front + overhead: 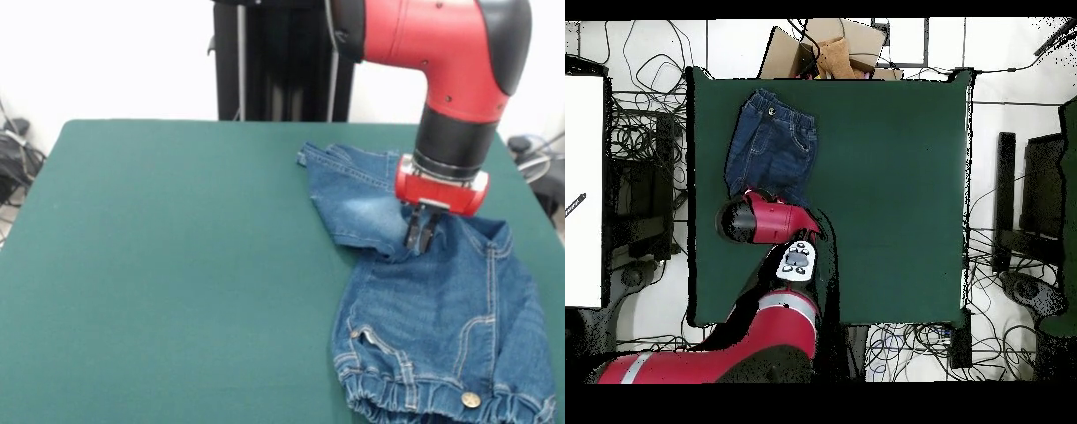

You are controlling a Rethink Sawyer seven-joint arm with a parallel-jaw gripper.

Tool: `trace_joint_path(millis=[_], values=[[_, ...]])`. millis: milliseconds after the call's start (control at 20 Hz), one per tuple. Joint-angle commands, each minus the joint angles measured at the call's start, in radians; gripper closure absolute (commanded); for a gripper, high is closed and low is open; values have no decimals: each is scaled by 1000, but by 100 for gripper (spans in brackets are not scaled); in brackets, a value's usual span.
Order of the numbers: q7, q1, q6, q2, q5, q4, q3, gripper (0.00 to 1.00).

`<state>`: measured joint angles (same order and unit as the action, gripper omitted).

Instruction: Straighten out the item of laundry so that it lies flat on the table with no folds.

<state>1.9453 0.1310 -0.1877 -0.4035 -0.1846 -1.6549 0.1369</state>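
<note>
One pair of jeans (424, 309) lies on the table (177, 265), and the jeans are the landmark for every place below. In the front view they fill the table's right near corner: the gathered waistband with its one brass button (470, 399) is at the near edge, and the legs go away from it toward the far side. One leg is bent over sideways, so there is a thick fold about in the middle of the garment. All the green cloth to the left of the jeans is bare.

The single gripper (420, 231) is down on this fold, just above the middle of the jeans. Its two dark fingers stand close together with denim bunched around the tips; I judge that they pinch the fabric, but the contact itself is partly hidden.

What could go wrong from here, in my opinion: the pinch may take two layers together, and then a pull drags the whole garment and the fold does not open. The jeans also lie near the table's edge, so a pull toward that side can slide the waistband off the table. A shallow pinch can slip from the thick denim.

Count: one pair of jeans, one button seen, one arm, one gripper, one table.
</note>
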Motion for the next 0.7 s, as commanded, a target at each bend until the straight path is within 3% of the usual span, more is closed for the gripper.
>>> trace_joint_path(millis=[50,700], values=[[213,46,-25,13,-34,-57,2,100],[246,129,-56,42,-107,-2,73,100]])
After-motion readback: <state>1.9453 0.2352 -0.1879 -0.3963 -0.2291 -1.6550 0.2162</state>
